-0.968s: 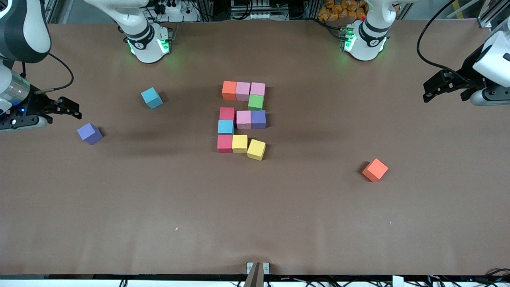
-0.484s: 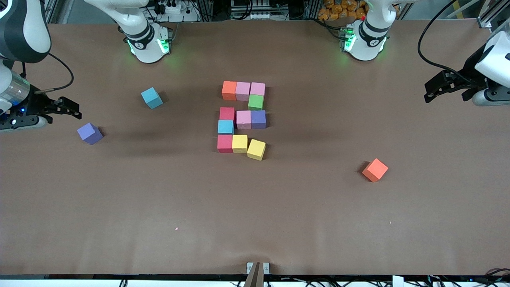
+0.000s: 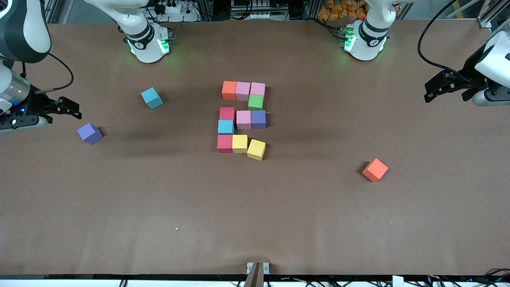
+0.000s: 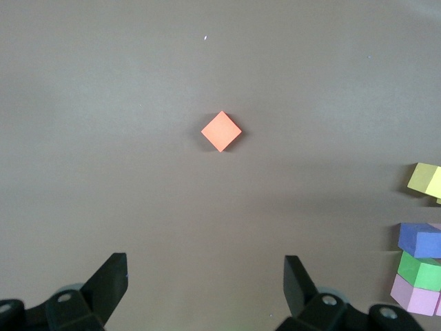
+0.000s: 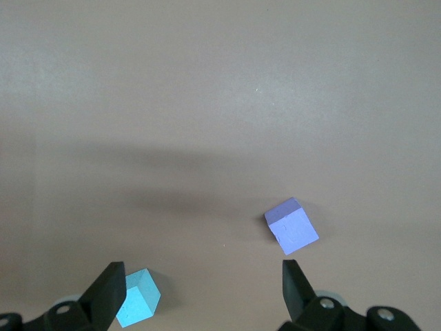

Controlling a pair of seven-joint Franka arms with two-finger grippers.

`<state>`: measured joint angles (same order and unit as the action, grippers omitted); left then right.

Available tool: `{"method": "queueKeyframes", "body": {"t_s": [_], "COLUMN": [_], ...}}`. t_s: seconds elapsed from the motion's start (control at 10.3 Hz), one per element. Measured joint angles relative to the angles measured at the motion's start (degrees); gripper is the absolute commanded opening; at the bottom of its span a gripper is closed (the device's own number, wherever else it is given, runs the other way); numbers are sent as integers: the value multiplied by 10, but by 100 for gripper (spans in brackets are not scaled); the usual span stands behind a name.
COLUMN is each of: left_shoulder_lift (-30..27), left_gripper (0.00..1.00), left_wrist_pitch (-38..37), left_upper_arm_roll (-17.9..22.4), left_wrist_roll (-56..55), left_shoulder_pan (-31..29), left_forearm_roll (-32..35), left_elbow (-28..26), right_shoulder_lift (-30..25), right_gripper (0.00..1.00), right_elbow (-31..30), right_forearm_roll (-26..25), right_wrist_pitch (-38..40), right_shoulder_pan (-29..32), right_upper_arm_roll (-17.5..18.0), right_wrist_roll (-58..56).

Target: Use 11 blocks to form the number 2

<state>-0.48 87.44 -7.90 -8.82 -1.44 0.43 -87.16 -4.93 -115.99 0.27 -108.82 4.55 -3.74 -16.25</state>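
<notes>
Left gripper: mine, up in the air at the left arm's end of the table. Its fingers are spread wide and hold nothing.
Right gripper: mine too, up over the right arm's end of the table. Fingers spread wide, nothing between them, touching nothing.
Both arms: waiting, well apart from the blocks.
Number 2: sits in the middle of the table, made of little cubes packed together.
Top row: orange block, pink block, another pink block.
Next: green block just under the end pink one.
Middle row: crimson block, pink one, purple block.
Next: cyan block under the crimson one.
Bottom row: crimson block, yellow block, then a second yellow block that is turned a bit and sits a little nearer the front camera.
Loose cubes: spare cyan cube and spare purple cube toward the right arm's end; spare orange cube toward the left arm's end, alone.
Boxes or bowls: I see none.
</notes>
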Motion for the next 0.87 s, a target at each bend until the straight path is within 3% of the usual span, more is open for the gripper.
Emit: {"method": "queueKeyframes", "body": {"t_s": [0.39, 0.58, 0.87], "left_shoulder_lift": [0, 0, 0], "left_gripper": [100, 100, 100], "left_wrist_pitch": [-1, -1, -1], "left_upper_arm_roll": [0, 0, 0], "left_wrist_roll": [0, 0, 0], "left_shoulder_pan": [-2, -3, -3], "left_forearm_roll": [0, 0, 0], "left_elbow": [0, 0, 0], "right_shoulder_lift": [2, 0, -3], "right_gripper": [100, 100, 100], "right_elbow": [-1, 69, 97], "right_forearm_roll": [0, -1, -1], "right_wrist_pitch": [-1, 75, 99], "right_shoulder_pan": [0, 39, 46], "right_upper_arm_roll": [0, 44, 50], "right_wrist_roll": [0, 63, 76]}}
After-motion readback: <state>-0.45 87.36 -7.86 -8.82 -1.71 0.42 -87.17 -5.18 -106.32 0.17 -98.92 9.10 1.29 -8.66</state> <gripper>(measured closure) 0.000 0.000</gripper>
